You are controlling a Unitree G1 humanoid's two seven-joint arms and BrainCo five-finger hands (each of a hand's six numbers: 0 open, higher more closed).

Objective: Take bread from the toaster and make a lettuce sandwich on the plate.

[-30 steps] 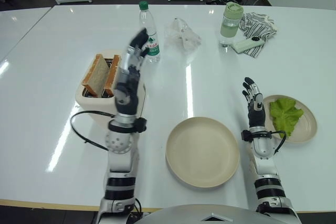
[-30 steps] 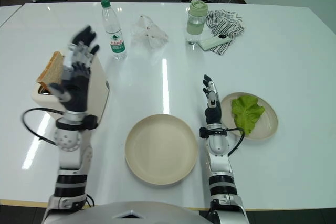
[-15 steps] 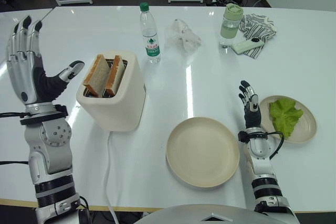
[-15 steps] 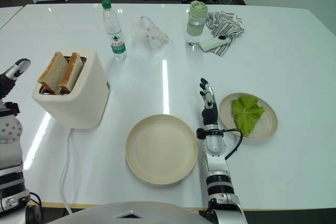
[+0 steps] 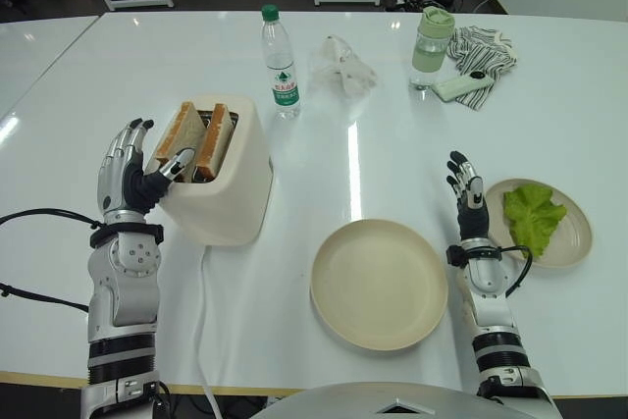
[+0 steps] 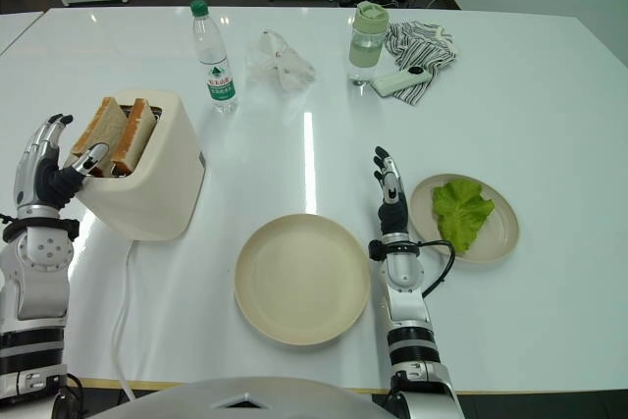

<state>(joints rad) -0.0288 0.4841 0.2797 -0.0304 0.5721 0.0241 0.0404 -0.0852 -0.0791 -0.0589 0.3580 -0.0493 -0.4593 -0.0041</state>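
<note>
Count: one toaster (image 5: 224, 183), two bread slices (image 5: 183, 140), two plates, one lettuce leaf (image 5: 533, 215), one water bottle (image 5: 279, 64), one lidded cup (image 5: 432, 38), one striped cloth (image 5: 488, 50), one crumpled clear bag (image 5: 341, 64)

The toaster is cream and boxy and stands centre left of the frame on the white worktop (image 5: 392, 144). Both slices sit upright in its slots, tan-crusted with pale faces, tops projecting above the casing. The large plate (image 5: 378, 287), lower centre, is cream and bare. The small plate (image 5: 577, 242), at the right edge, carries the ruffled green lettuce.

The left robot hand (image 5: 130, 182) is just left of the toaster, fingers extended upward and parted, thumb towards the nearer slice; it grips nothing, and contact cannot be confirmed. The right robot hand (image 5: 469, 201) stands between the two plates, fingers straight up, holding nothing.

The bottle, upper centre, has a green cap and a green-and-white label; its print is too small to read
</note>
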